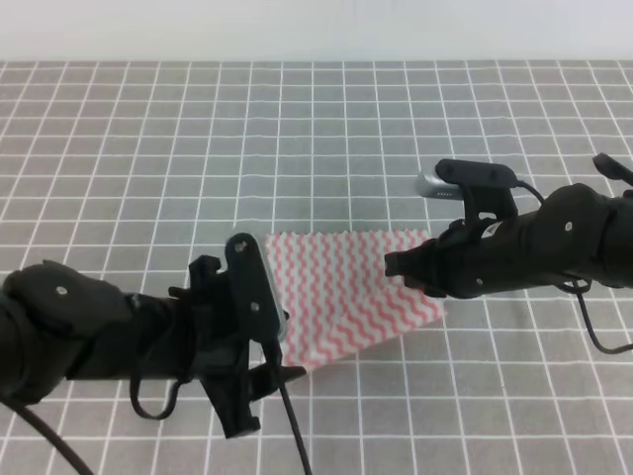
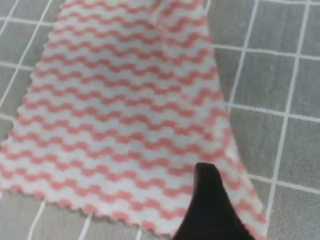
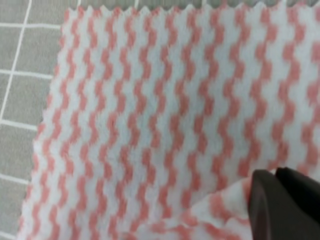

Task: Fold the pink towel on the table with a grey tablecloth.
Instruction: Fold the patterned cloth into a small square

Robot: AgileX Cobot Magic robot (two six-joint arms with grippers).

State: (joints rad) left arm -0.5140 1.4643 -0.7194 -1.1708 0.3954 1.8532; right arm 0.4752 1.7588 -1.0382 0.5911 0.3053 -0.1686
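- Two black arms work over one table (image 1: 326,129), covered in grey cloth with a grid of thin white lines; the table fills most of the high view.
- Towel (image 1: 351,292) lies near the table's middle, between the two arms. It is a thin square of pink-red and white zigzag stripes with pinked edges, mostly flat, partly folded.
- Left gripper (image 1: 259,368) sits at the towel's near-left corner. Only one dark fingertip (image 2: 210,200) shows in its wrist view, over the towel's near edge; whether its jaws are parted or closed cannot be told.
- Right gripper (image 1: 398,263) sits at the towel's right corner. Its wrist view shows dark fingertips (image 3: 280,205) close together at a small raised pucker of towel, so the jaws look clenched on the cloth there.
- Handling, as a judgement: the towel looks very light, soft and limp. It should drape and crease easily, slide on the table, and may sag or fold unevenly if lifted from one point only.
- Best hold, as a judgement: pinch corners or the edge just inside the pinking, one corner per gripper, on the same side of the towel.
- No brand, label or readable writing shows on the towel, table or arms.
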